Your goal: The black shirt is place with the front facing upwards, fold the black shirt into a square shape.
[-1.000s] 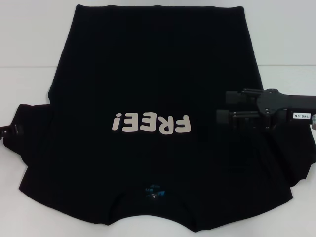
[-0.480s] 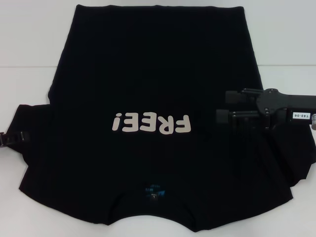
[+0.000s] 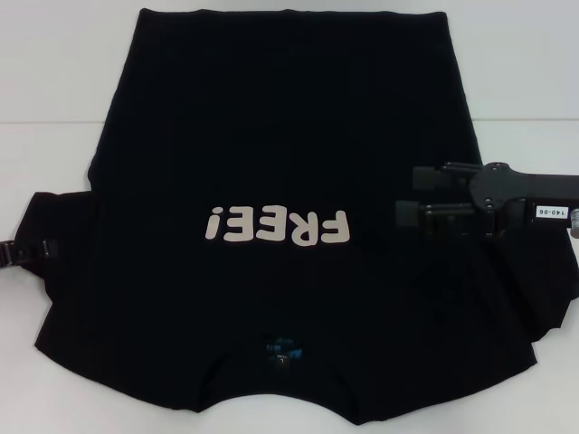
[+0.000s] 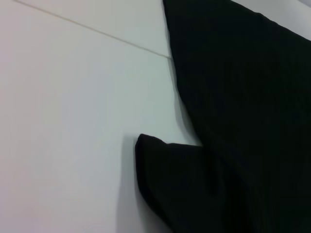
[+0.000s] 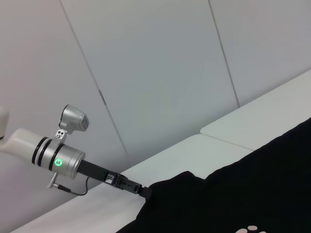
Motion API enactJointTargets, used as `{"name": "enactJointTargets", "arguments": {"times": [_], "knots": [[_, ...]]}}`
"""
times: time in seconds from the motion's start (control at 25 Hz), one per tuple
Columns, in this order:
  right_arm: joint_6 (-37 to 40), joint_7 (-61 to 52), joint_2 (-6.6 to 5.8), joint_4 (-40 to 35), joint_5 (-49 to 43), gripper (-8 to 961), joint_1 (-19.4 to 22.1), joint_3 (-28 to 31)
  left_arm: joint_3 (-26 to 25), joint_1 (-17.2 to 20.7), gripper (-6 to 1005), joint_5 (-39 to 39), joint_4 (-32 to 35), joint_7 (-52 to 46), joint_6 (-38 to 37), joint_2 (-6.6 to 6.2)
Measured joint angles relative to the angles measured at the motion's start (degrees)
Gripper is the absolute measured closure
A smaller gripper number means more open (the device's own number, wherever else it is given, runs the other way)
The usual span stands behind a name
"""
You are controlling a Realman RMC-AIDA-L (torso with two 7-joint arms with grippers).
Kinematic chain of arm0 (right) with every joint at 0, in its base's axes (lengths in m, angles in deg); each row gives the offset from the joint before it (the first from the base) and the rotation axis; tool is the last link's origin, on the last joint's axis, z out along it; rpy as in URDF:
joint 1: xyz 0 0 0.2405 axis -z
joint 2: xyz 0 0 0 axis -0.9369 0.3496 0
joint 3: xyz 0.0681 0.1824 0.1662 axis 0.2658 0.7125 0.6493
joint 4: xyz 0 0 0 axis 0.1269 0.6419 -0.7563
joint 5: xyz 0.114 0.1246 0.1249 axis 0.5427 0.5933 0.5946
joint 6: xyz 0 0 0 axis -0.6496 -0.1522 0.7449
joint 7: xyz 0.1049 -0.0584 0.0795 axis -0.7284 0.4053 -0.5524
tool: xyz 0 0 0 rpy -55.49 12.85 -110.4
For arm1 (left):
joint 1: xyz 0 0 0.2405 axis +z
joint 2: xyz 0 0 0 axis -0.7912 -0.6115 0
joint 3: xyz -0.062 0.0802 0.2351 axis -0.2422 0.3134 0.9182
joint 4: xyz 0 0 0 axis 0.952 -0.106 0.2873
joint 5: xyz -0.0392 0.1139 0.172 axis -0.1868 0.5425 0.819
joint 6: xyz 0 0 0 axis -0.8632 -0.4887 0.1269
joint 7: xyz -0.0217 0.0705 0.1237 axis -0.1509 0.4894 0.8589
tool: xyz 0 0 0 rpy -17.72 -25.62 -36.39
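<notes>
The black shirt (image 3: 280,226) lies spread flat on the white surface (image 3: 54,81), front up, its pale "FREE!" lettering (image 3: 276,226) near the middle and the collar with a small teal neck label (image 3: 282,348) toward the near edge. The left tool (image 3: 23,251) is at the tip of the sleeve by the left edge; whether its fingers are apart or together cannot be told. The right tool (image 3: 407,194) hovers over the shirt's right side, fingers apart.
</notes>
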Motion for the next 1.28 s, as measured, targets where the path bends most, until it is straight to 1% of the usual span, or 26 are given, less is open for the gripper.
{"name": "enactJointTargets", "arguments": {"times": [0.2,0.32,0.56,0.96,1.28], "knots": [[0.37,0.00,0.00,0.00,0.00,39,0.00,0.10,-0.19,-0.09,156,0.00,0.19,0.08,0.62,0.00],[0.42,0.00,0.00,0.00,0.00,39,0.08,0.20,-0.09,-0.10,333,0.00,0.66,0.03,0.69,0.00],[0.42,0.00,0.00,0.00,0.00,39,0.17,0.24,0.03,-0.20,542,0.00,0.80,0.02,0.70,0.00],[0.05,0.00,0.06,0.00,0.09,39,0.18,0.24,0.01,-0.38,993,0.00,0.79,0.19,1.03,-0.05],[-1.37,0.00,0.54,0.16,0.09,39,0.11,0.75,-0.02,-1.19,998,0.09,1.54,0.31,3.70,-0.56]]}}
